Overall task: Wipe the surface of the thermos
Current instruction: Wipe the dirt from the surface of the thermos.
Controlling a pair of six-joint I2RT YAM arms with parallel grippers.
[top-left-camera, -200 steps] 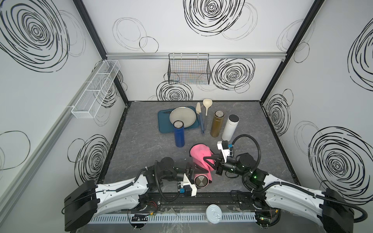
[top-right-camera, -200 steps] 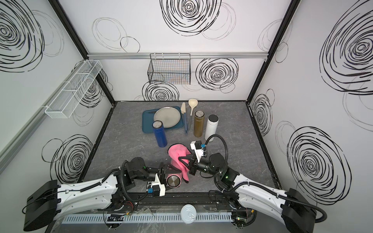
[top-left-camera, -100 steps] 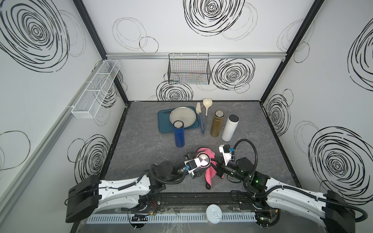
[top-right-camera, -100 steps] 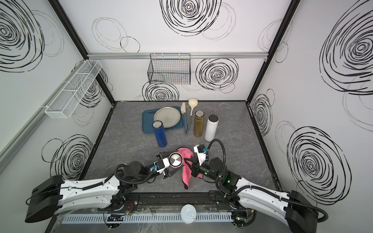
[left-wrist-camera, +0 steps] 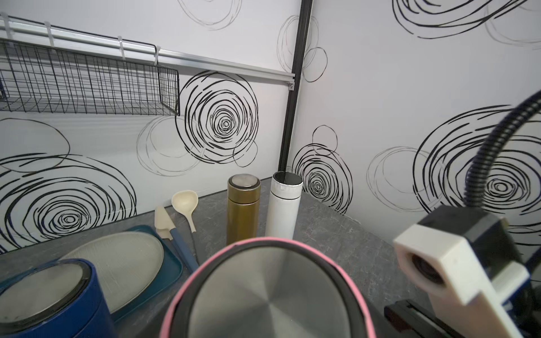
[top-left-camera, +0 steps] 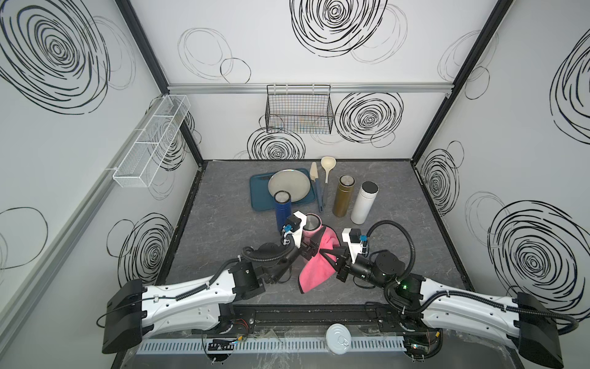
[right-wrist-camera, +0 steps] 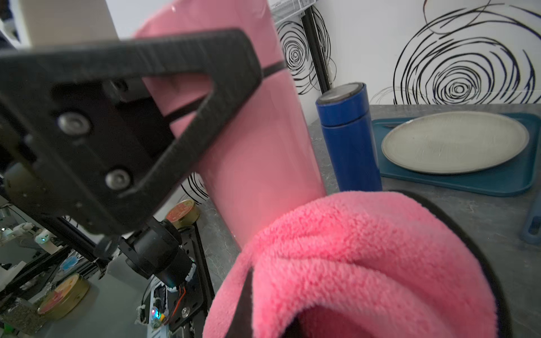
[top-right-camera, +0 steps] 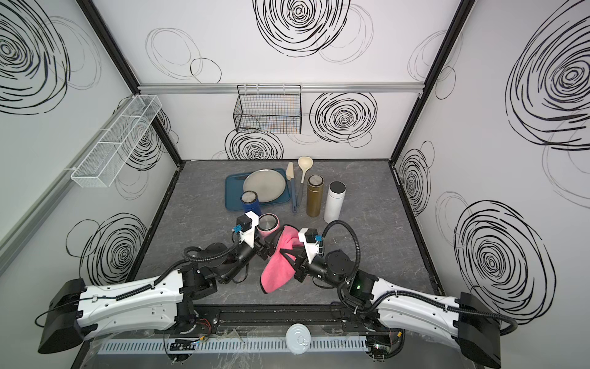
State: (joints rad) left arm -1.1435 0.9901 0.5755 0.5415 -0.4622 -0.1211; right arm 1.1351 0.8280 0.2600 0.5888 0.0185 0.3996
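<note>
pink steel-capped cylindrical thermos [top-left-camera: 312, 222] near the middle of the grey marbled tabletop [top-left-camera: 223, 230], leaning slightly, just in front of the dark blue cylindrical thermos [top-left-camera: 282, 209]. the left gripper [top-left-camera: 308, 248] is clamped on its body below the cap; one black finger [right-wrist-camera: 117, 55] crosses the pink wall in the right wrist view. the right gripper [top-left-camera: 329, 257] is closed on a pink fleece cloth [top-left-camera: 314, 274], whose upper fold lies against the thermos side. whether the thermos base touches the table cannot be told.

Arms [top-left-camera: 463, 297] wear white shells [top-left-camera: 178, 294], black joints [top-left-camera: 388, 265], ribbed cables [top-left-camera: 411, 252] (one green light [top-left-camera: 404, 286]).
</note>
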